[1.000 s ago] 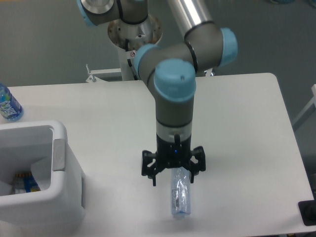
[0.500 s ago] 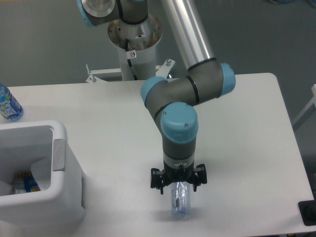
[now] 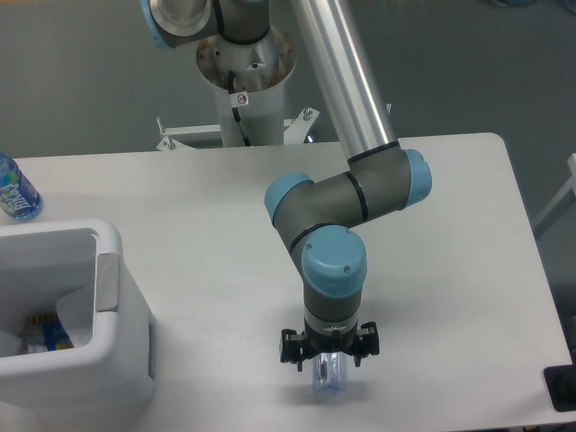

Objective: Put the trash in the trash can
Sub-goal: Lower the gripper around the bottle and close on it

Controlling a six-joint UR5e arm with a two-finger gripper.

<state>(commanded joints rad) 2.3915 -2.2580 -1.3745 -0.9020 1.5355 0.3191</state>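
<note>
The trash in view is a clear crinkled plastic bottle lying on the white table near its front edge. Only the bottle's lower end shows below the tool. My gripper has come straight down over the bottle and stands open, its jaws spread to either side of it. The fingertips themselves show below the wrist. The trash can, a white boxy bin with a grey side panel, stands at the front left, well apart from the gripper. Something white and a small blue-yellow item lie inside it.
A small blue-labelled water bottle stands at the far left edge behind the bin. A black object sits at the front right corner. The robot base rises behind the table's back edge.
The arm has moved toward the front edge and dropped lower, so the gripper now covers most of the bottle. The bottle has stayed in place.
</note>
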